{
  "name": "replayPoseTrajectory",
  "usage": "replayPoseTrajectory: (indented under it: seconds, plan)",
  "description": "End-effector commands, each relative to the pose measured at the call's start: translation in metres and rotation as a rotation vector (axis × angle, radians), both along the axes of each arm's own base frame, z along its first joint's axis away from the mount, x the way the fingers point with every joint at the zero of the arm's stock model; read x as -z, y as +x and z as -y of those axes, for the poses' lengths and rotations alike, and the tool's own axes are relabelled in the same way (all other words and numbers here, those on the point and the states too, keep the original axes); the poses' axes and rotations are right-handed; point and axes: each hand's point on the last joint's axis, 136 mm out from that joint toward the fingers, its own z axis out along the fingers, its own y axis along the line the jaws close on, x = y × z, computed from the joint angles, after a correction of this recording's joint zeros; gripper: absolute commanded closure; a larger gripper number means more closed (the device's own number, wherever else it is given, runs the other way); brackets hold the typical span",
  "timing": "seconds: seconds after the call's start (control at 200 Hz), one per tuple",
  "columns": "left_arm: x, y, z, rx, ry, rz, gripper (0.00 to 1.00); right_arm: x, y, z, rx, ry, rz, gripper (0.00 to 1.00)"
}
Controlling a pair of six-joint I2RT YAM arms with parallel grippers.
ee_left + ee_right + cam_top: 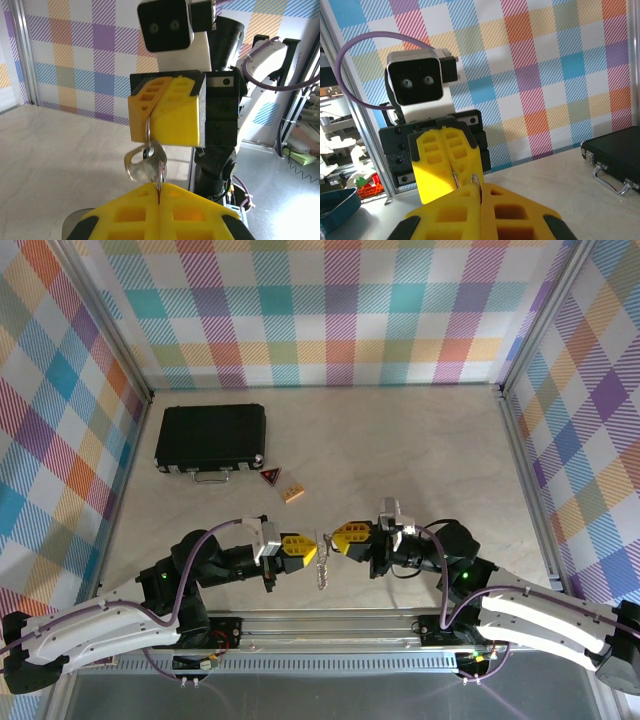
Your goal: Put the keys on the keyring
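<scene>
The keys hang as a small silver bunch high above the table, between my two grippers, which meet tip to tip. My left gripper is shut on the edge of one flat key. The rest of the bunch hangs just beyond the left gripper. A thin silver wire loop rises from the bunch into the right gripper, which is shut on it. A tiny dark loop with a pale centre, the keyring, sits at the top of the bunch.
A black case lies at the back left, its handle towards me. A red-and-black triangular tag and a small tan wooden block lie just in front of it. Checked walls and metal rails enclose the table.
</scene>
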Motion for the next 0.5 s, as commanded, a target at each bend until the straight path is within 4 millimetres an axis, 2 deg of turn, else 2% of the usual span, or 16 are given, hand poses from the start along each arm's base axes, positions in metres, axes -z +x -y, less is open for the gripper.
replayPoseTrajectory:
  seconds: [0.0,0.495]
  plan:
    - [-0.0185,-0.0012,-0.0006,0.000,-0.077,0.020,1.00,-0.0187,-0.0038,-0.0001,-0.009,0.052,0.037,1.00]
    - [-0.0154,0.0030,0.0018,-0.015,-0.087,0.004,1.00,-0.0270,-0.0098,0.0053,-0.025,0.107,0.052,1.00]
